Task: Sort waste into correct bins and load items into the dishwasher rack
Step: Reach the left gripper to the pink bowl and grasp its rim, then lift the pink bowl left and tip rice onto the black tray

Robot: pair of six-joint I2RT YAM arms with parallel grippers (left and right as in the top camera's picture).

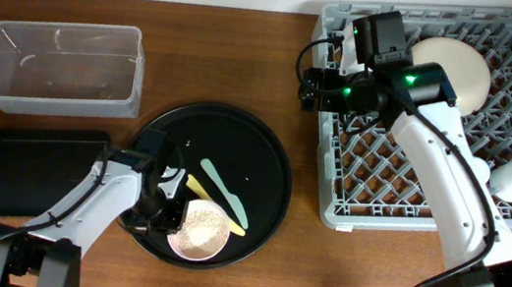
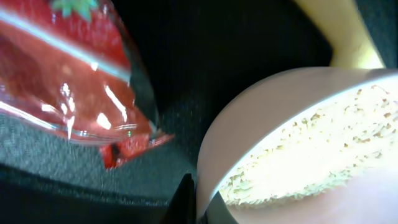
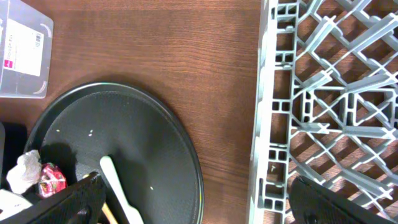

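Wooden tabletop (image 3: 217,93) strip between round tray (image 3: 124,137) rim and rack (image 3: 270,124) wall

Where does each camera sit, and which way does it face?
Overhead: above the table, facing straight down; left arm and right arm show.
Left wrist: low over the round tray, facing bowl and wrapper; fingertips pinch the bowl's rim.
Right wrist: high, facing down at round tray and rack edge; both open fingers show.
Shared: both wrist views catch the wrapper.
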